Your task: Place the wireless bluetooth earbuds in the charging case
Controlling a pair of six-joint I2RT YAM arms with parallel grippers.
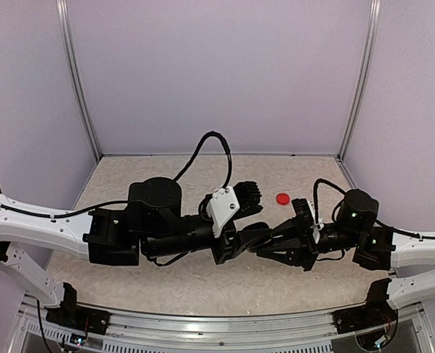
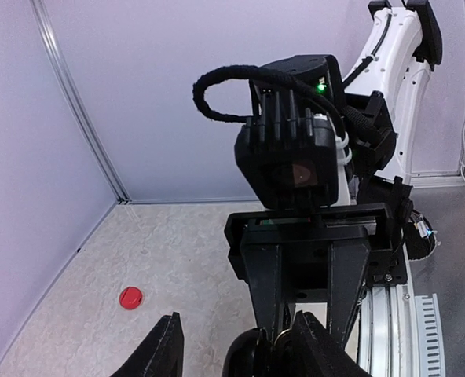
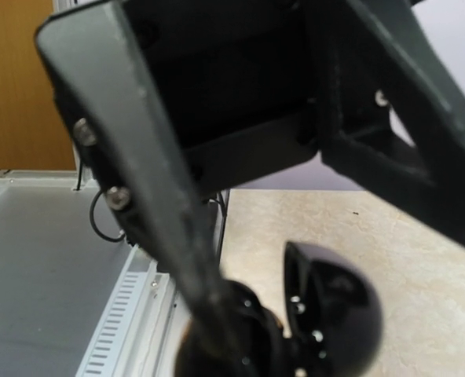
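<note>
You've got both arms nose to nose over the middle of the worktop (image 1: pixel 203 288), a little nearer its front edge. Your left pincer (image 2: pixel 240 345) is about half open. The glossy black charging case (image 3: pixel 323 310) sits between its fingers, lid tipped open, close against one of them. Your right pincer (image 2: pixel 307 314) reaches in at the same spot, but I can't tell whether it's pinching the case. A small red round thing (image 1: pixel 282 198) lies alone right of centre, toward the back edge. I can't tell if it's one of the earbuds.
</note>
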